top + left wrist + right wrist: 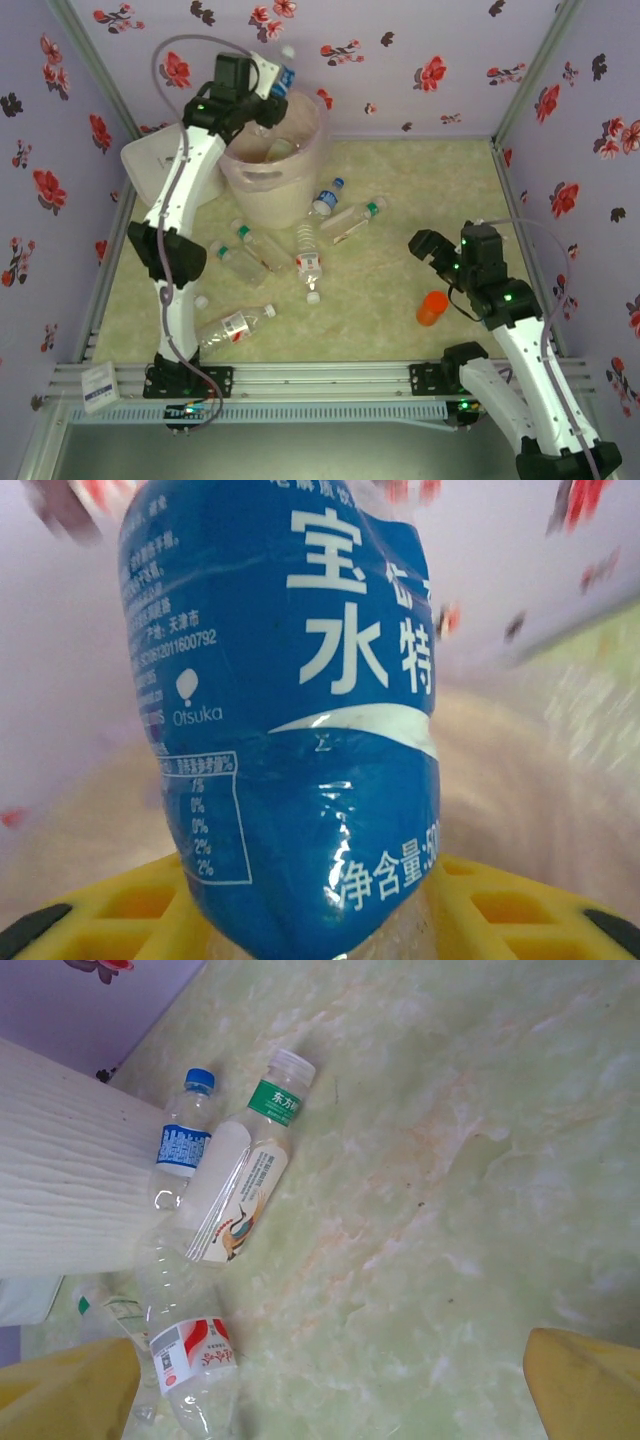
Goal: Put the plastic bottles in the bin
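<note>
Bottles lie on their sides on the table. A lone bottle lies at the near left, next to the left arm. At the near right stands an orange cup. Just past the cup hangs the right pincer, its two fingers spread wide with nothing between them. In the middle of the table a bunch of bottles lie close together. The right wrist view shows a blue-cap bottle and a green-label bottle side by side and touching, with a red-label bottle just nearer. The blue-cap bottle rests by the foot of the bin. The bin stands at the far left of the table, open at the top. A white box sits to its left. Up over the far side of the bin, the left pincer pinches a blue bottle by its lower end, with the white cap pointing away from the fingers.
</note>
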Robot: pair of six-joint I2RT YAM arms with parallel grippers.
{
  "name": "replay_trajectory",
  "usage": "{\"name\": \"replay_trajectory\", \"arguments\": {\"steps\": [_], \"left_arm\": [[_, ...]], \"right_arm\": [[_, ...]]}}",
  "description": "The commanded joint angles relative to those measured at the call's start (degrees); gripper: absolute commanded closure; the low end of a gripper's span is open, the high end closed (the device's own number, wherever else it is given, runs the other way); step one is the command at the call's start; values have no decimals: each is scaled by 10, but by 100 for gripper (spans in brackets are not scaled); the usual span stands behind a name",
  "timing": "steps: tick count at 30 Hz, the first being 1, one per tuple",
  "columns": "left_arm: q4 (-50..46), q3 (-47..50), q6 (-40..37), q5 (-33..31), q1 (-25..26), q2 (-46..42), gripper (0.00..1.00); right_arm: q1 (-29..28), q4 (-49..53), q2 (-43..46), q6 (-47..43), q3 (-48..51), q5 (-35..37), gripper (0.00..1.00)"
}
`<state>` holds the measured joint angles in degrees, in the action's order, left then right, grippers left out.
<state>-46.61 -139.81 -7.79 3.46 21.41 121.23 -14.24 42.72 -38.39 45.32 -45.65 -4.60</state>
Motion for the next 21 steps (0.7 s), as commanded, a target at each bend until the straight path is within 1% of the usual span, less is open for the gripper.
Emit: {"name": "replay_trajectory", "arguments": {"steps": [1, 5, 8, 9, 11, 12, 13, 14, 16, 17, 21], "left_arm": [[-76, 13, -44, 10, 0, -5, 100], [-34, 107, -45, 11, -3, -29, 100], [5, 168, -37, 27, -11, -40, 100], [13, 179, -36, 37, -14, -39, 90], [30, 197, -36, 55, -20, -37, 49], [36, 202, -36, 61, -22, -36, 34], [40, 207, -36, 64, -22, -37, 21], [43, 209, -35, 68, -22, -38, 14], [53, 216, -34, 77, -22, -48, 4], [57, 217, -34, 79, -22, -52, 0], [50, 201, -38, 79, -22, -69, 0]], "right_arm": [[2, 34, 10, -22, -23, 23, 1], [2, 36, 4, -27, -26, 21, 1], [3, 31, -1, -28, -24, 17, 1], [3, 30, -2, -28, -24, 15, 1], [3, 29, -4, -27, -25, 11, 1], [3, 31, -4, -27, -25, 11, 1], [3, 33, -4, -27, -25, 11, 1], [3, 37, -4, -27, -26, 14, 1], [3, 43, -5, -27, -26, 18, 1], [3, 44, -6, -27, -26, 20, 1], [4, 48, -26, -21, -29, 30, 0]]}}
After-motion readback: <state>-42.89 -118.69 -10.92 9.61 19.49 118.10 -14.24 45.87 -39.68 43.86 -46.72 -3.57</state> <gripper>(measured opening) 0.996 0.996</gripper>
